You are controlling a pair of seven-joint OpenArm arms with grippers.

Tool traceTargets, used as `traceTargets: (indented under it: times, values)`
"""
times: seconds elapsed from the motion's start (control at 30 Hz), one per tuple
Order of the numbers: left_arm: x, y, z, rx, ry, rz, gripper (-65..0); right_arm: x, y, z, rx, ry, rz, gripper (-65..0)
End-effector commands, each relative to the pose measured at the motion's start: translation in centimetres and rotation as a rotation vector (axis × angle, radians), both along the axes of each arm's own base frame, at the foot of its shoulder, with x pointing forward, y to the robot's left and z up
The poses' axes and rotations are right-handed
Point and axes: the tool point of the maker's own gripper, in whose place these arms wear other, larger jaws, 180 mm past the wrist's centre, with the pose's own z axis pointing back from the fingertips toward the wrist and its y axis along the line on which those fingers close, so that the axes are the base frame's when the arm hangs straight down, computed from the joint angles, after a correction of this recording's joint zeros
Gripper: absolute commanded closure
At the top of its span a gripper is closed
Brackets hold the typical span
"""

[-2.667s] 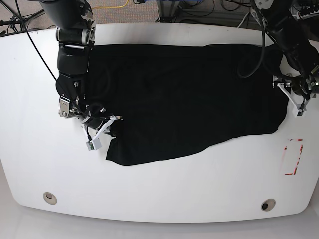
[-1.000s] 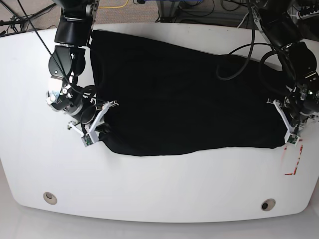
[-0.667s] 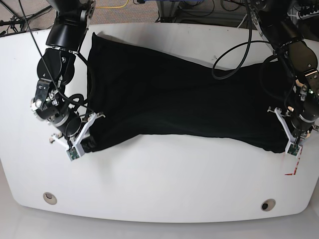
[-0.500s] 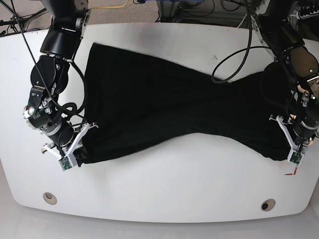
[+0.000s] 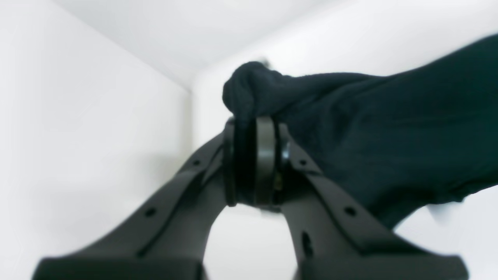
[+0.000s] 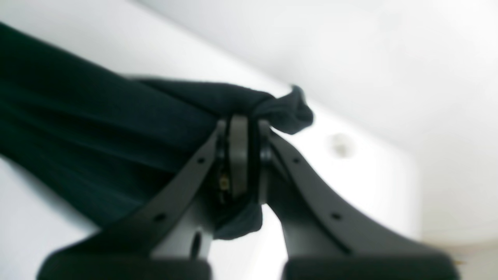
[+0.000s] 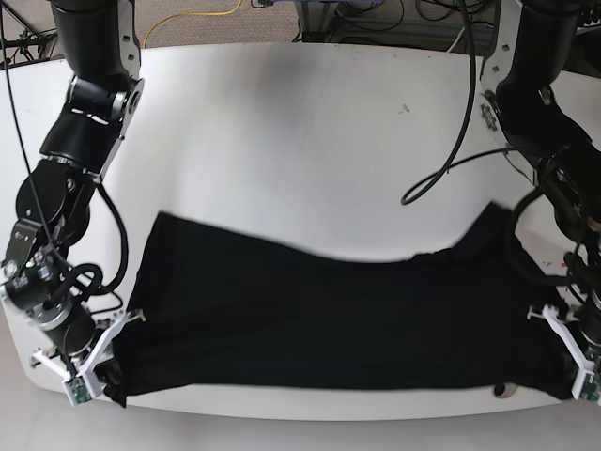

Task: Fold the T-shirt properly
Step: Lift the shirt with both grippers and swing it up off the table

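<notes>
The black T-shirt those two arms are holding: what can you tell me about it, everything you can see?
The T-shirt is a large piece of plain black, soft-looking cloth; no print shows on this side. It is stretched wide in the air above the near part of the white table, its lower edge held up between the grippers, its upper edge sagging in the middle. The right gripper pinches one bunched corner, the left gripper the other, each shut on a small wad of fabric poking past the fingertips.

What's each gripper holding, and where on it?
Both grip the T-shirt: left gripper and right gripper each pinch a bunched bit of its edge at opposite near corners.
</notes>
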Motion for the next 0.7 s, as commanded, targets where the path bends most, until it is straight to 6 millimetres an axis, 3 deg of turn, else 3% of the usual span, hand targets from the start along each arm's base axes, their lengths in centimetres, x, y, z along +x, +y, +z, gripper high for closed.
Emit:
traceTargets:
  times: [0.0,0.17,0.27,0.33,0.47,0.67]
  values:
    - [0.1,0.0,6.5,0.028,-0.163,-0.002,0.0,0.7,-1.0,6.5,-0.042,-0.14,-0.009,0.0]
    - [-0.5,0.0,13.1,0.029,-0.318,-0.001,0.0,0.7,-1.8,12.5,-0.125,-0.248,-0.012,0.0]
    - [-0.9,-0.4,15.7,0.038,-0.375,-0.009,0.0,0.3,-2.8,14.8,-0.144,-0.278,-0.044,0.0]
    - [-0.9,-0.8,16.3,0.047,-0.388,-0.02,0.0,0.2,-3.2,15.5,-0.15,-0.285,-0.057,0.0]
    - [-0.5,-1.1,14.9,0.053,-0.354,-0.029,0.0,-0.5,-3.2,15.1,-0.174,-0.287,-0.062,0.0]
    - [0.4,-1.3,7.6,0.049,-0.186,-0.039,0.0,-2.4,-4.2,8.5,-0.156,-0.185,-0.091,0.0]
